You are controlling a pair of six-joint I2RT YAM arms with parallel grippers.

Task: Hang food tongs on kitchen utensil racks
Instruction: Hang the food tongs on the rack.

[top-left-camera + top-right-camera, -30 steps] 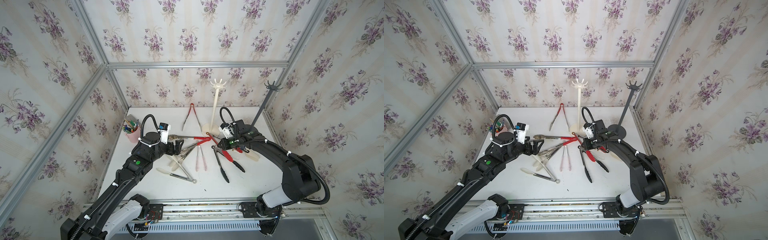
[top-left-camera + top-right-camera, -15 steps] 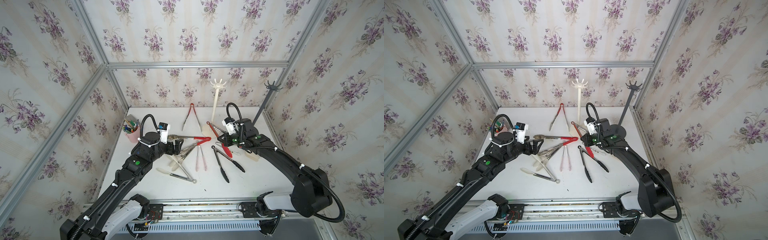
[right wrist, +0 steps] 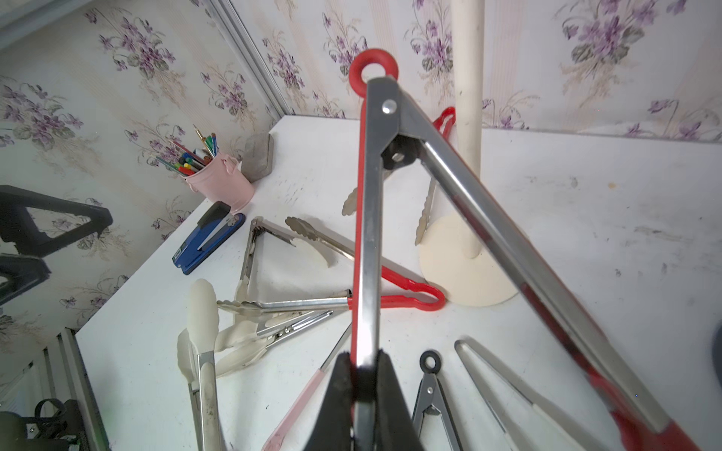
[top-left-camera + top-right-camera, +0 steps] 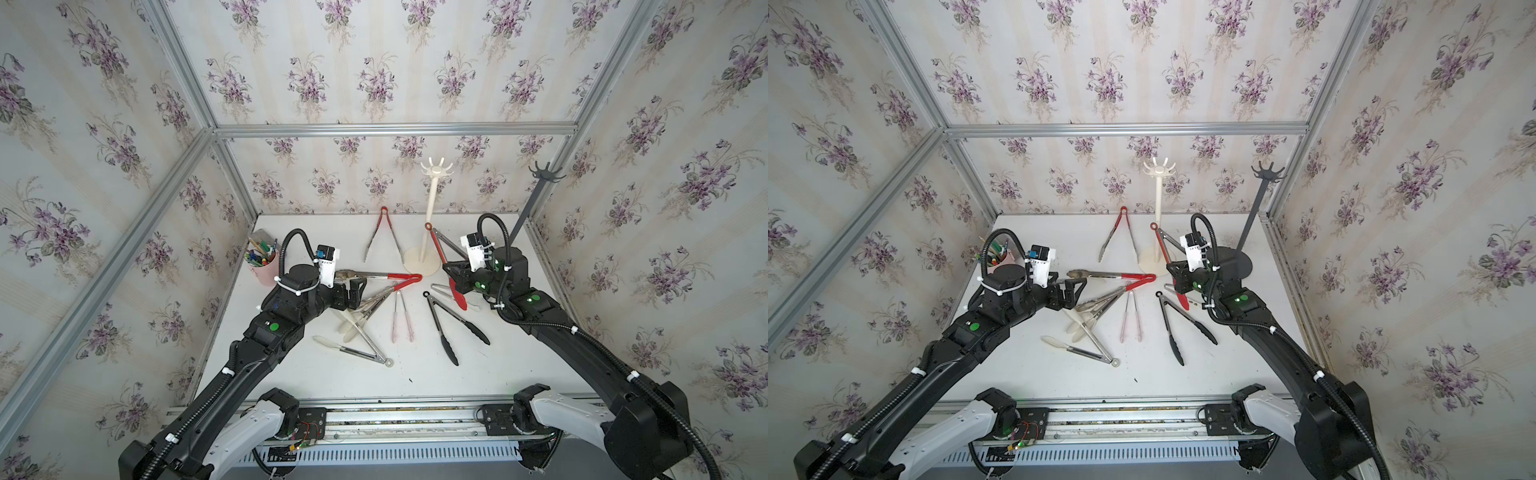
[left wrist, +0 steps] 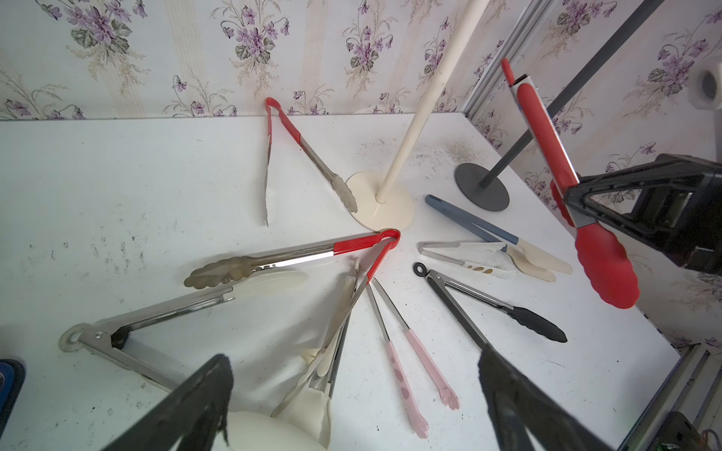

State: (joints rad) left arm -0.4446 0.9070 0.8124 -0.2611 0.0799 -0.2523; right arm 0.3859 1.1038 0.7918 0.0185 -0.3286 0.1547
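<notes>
The right wrist view cuts the cream-white rack [image 3: 469,175] off below its crown and blurs one arm of the red tongs [image 3: 367,234] (tip out of frame). In a top view the right arm [image 4: 515,270] hides the base of the dark grey rack [image 4: 542,176].

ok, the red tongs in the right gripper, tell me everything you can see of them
The red tongs are steel: two arms riveted at a hinge under a red hanging ring, red grip strips, scalloped red tips. Splayed open, held above the table, tilted ring end up beside the cream-white rack. The right gripper pinches one arm between its fingers; nothing else visibly touches them.
</notes>
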